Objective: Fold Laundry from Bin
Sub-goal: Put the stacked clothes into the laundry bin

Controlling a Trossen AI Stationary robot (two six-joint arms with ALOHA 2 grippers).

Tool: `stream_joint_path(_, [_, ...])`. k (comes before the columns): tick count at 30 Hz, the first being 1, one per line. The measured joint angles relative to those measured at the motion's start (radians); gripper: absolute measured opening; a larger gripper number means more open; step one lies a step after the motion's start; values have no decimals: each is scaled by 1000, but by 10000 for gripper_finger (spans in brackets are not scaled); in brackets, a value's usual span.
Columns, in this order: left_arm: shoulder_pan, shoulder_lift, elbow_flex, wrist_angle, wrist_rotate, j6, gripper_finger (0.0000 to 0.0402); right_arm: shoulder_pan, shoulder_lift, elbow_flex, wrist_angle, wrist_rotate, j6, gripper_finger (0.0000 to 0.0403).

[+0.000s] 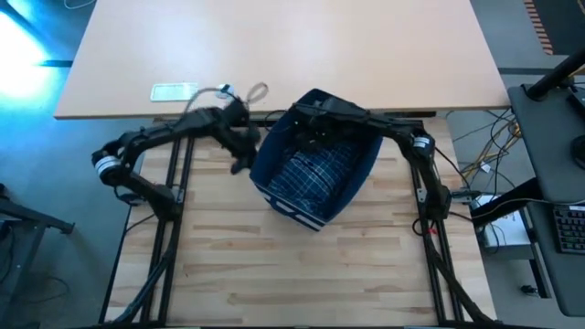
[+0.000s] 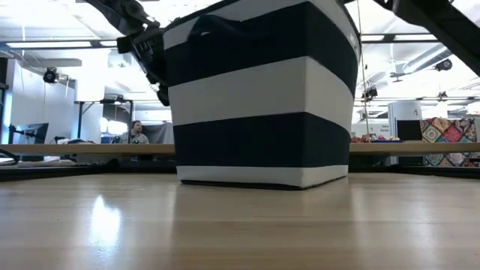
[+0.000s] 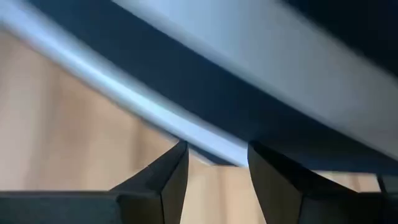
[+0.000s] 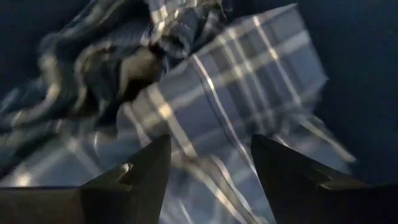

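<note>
I see the bin (image 1: 315,160) standing on the bench (image 1: 302,265), plaid laundry (image 1: 315,174) heaped inside. My right gripper (image 4: 210,163) hangs inside the bin over that cloth, jaws parted, empty. My left gripper (image 3: 214,177) sits just outside the bin's wall, jaws apart, grasping nothing.

We see a pale label (image 1: 174,91) on the tan desk (image 1: 274,46), a keyboard (image 1: 569,228) aside, and a seated person (image 2: 137,133) beyond.

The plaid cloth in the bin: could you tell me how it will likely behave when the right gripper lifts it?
The plaid cloth lies crumpled in folds, so it will probably hang limp. Being heaped together, it may drag neighbouring pieces up out of the bin.
</note>
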Motion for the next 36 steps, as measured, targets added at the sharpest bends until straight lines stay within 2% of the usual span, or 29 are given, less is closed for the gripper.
stream_joint_path(3, [-109, 0, -37, 75, -3, -32, 150, -26, 25, -54, 99, 5, 23, 219])
stream_joint_path(5, [-125, 4, -46, 121, 11, -54, 150, -41, 35, -90, 163, 9, 7, 219])
stream_joint_path(7, [-108, 1, -48, 112, -4, -56, 150, -44, 34, -120, 224, 20, -37, 219])
stream_joint_path(11, [-64, -42, -29, 51, -137, -44, 150, -23, -32, -110, 210, 5, -111, 219])
stream_joint_path(13, [-32, -65, -24, 39, -169, -19, 150, -3, -89, -86, 190, -39, -157, 219])
stream_joint_path(16, [29, -88, -24, 64, -186, -10, 150, 24, -170, -82, 197, -171, -260, 219])
stream_joint_path(19, [75, -93, -23, 94, -185, -11, 150, 70, -202, -118, 252, -256, -419, 219])
stream_joint_path(24, [124, -82, -24, 138, -186, -28, 150, 148, -185, -243, 484, -287, -662, 219])
stream_joint_path(27, [129, -76, -25, 135, -186, -43, 150, 147, -152, -331, 656, -223, -683, 219])
stream_joint_path(30, [129, -75, -25, 135, -182, -55, 150, 142, -121, -435, 793, -204, -717, 219])
stream_joint_path(36, [132, -77, -25, 129, -183, -57, 150, 136, -82, -549, 844, -331, -746, 219])
